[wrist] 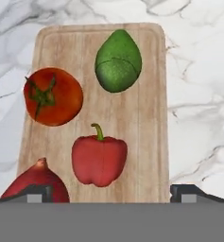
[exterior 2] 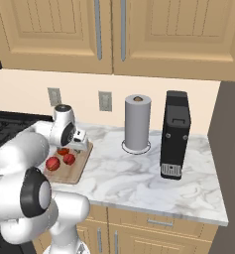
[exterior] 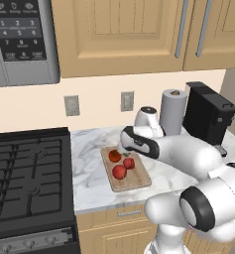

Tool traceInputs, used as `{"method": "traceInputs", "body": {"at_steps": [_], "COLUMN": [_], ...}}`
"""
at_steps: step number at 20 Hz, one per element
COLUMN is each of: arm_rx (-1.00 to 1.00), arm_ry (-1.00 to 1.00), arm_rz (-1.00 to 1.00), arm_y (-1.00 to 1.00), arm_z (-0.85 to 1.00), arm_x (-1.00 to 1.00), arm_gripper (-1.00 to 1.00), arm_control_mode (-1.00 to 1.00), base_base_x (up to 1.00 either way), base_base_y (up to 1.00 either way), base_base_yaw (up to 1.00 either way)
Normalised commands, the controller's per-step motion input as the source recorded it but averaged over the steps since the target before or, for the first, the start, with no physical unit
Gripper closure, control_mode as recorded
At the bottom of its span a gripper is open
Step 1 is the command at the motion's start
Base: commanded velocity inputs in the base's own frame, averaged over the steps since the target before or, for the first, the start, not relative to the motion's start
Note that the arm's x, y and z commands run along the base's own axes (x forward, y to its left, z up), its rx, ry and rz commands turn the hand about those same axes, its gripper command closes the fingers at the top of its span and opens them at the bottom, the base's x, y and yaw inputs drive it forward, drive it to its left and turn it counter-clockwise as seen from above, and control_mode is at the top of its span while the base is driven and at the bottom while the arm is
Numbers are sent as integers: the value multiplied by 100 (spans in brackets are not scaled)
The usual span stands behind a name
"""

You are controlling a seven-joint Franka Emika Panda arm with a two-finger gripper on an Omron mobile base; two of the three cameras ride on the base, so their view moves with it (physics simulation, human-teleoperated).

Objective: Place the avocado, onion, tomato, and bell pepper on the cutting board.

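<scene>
Lying lengthwise on cutting board (wrist: 151,94), avocado (wrist: 118,60); end effector (wrist: 111,193) wide open, empty.

A light-brown wooden cutting board (wrist: 151,94) with visible grain carries a dull green avocado (wrist: 118,61), an orange-red tomato (wrist: 53,96) with a dark green stem, a red bell pepper (wrist: 99,159) and a deep red onion (wrist: 35,184). The countertop (wrist: 198,94) is white marble, grey-veined.

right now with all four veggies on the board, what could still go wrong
1. The open gripper hangs close over the bell pepper and onion; a careless retreat might knock them.
2. The onion sits at the cutting board edge and could roll off.
3. The avocado and tomato are round and may roll if bumped.
</scene>
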Motion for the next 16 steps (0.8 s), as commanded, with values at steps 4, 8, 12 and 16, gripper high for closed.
{"method": "traceInputs", "body": {"at_steps": [4,8,12,16], "arm_rx": [0,0,0,0], "arm_ry": [-16,-21,-27,-34], "arm_rz": [-3,-2,-1,0], "arm_y": [-28,-27,-19,-18], "arm_z": [100,100,96,97], "arm_x": [-47,-64,-76,-84], "arm_gripper": [-100,-100,-100,-100], "arm_control_mode": [-100,-100,-100,-100], "base_base_x": [0,0,0,0], "base_base_y": [0,0,0,0], "base_base_yaw": [0,0,0,0]}}
